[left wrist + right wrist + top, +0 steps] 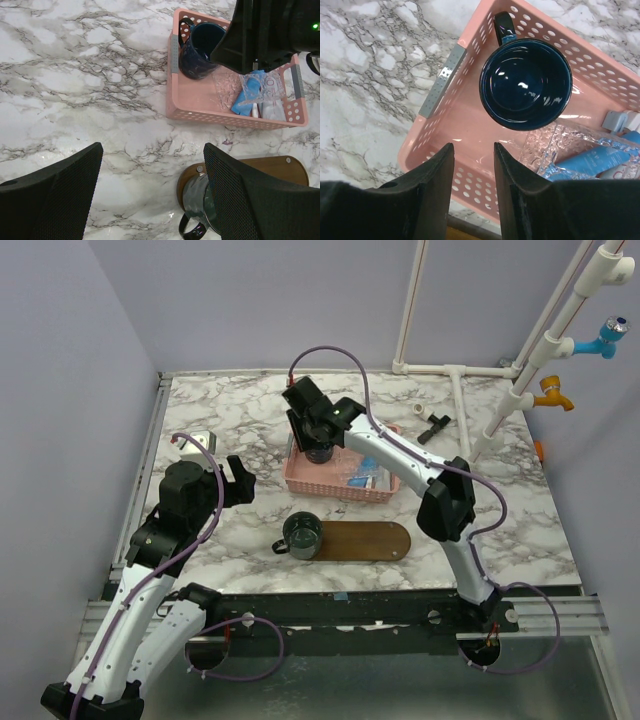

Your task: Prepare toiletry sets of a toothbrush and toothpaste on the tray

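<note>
Here lavender walls (230,300) enclose marble table (520,510) and tray (370,540).

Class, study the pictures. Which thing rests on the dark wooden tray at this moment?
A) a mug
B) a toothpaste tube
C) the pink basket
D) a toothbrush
A: in the top view a dark mug stands on the left end of the tray, and no toothbrush, tube or basket is on it.

Robot lab cell: marble-print table (250,410), lilac walls (250,300), white pipe frame (411,300), arms (445,505) bolted to rail (560,615).
</note>
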Robot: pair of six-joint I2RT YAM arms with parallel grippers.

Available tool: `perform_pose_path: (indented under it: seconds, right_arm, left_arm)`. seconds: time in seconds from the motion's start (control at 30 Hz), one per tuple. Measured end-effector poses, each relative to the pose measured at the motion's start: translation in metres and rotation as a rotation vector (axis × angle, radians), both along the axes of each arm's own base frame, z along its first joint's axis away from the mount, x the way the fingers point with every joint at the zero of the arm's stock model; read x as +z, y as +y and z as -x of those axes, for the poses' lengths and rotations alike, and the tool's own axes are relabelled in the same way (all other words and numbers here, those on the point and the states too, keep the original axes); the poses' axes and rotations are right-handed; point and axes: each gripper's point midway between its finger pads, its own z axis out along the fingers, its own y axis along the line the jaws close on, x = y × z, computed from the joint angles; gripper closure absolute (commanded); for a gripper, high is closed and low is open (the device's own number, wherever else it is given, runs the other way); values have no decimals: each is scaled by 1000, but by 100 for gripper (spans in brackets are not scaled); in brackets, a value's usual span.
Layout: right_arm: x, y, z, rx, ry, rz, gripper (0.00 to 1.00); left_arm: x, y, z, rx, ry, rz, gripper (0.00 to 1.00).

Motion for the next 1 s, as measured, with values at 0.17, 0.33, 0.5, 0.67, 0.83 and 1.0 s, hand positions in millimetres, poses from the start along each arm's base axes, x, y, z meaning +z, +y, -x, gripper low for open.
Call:
perform_pose_path:
  seconds: [0.17, 0.33, 0.5, 0.67, 0.83, 1.0]
  right_arm:
    - [-20, 2, -8, -5, 21, 21, 59]
    - [-38, 1, -15, -9, 38, 47, 59]
    - [-51, 0, -20, 4, 47, 70, 59]
    - [-54, 2, -26, 19, 40, 78, 59]
    - [-68, 5, -29, 40, 50, 96, 59]
    - [-74, 5, -32, 52, 48, 105, 59]
  left_arm:
    - [0, 0, 0, 0, 0, 0, 18]
    - [0, 0, 0, 0, 0, 0, 18]
    - [0, 0, 0, 0, 0, 0, 18]
    - [-2, 0, -1, 0, 7, -2, 18]
    - [-2, -1, -1, 1, 10, -2, 18]
    - [-3, -1, -1, 1, 13, -2, 18]
